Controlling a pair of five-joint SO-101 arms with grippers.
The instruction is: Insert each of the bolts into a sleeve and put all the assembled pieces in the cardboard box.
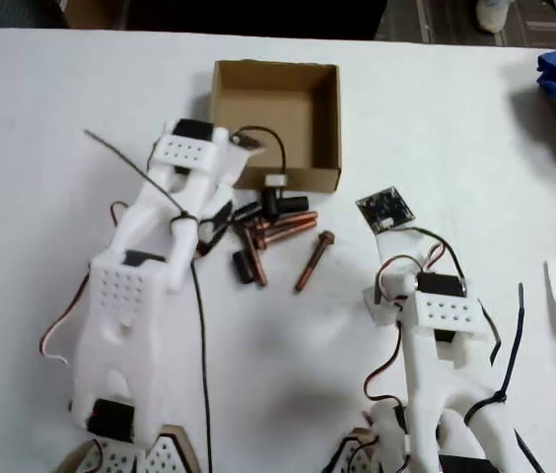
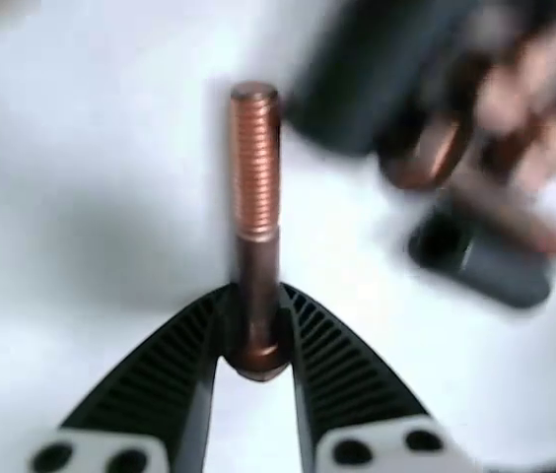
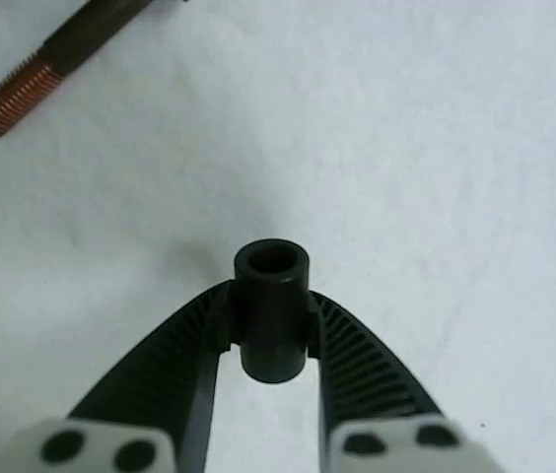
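Left pincer grips a bolt by its head; right pincer grips a sleeve.

Copper bolt, black sleeve, brown cardboard box

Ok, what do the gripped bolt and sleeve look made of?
The bolt: probably metal, coppery with a slight sheen; cut threads along its free end. The sleeve: smooth matte black tube; plastic or coated metal, the look leaves it open.

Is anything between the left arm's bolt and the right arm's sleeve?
Yes: the pile of bolts and sleeves and one loose bolt lie on the table between the held bolt and the sleeve.
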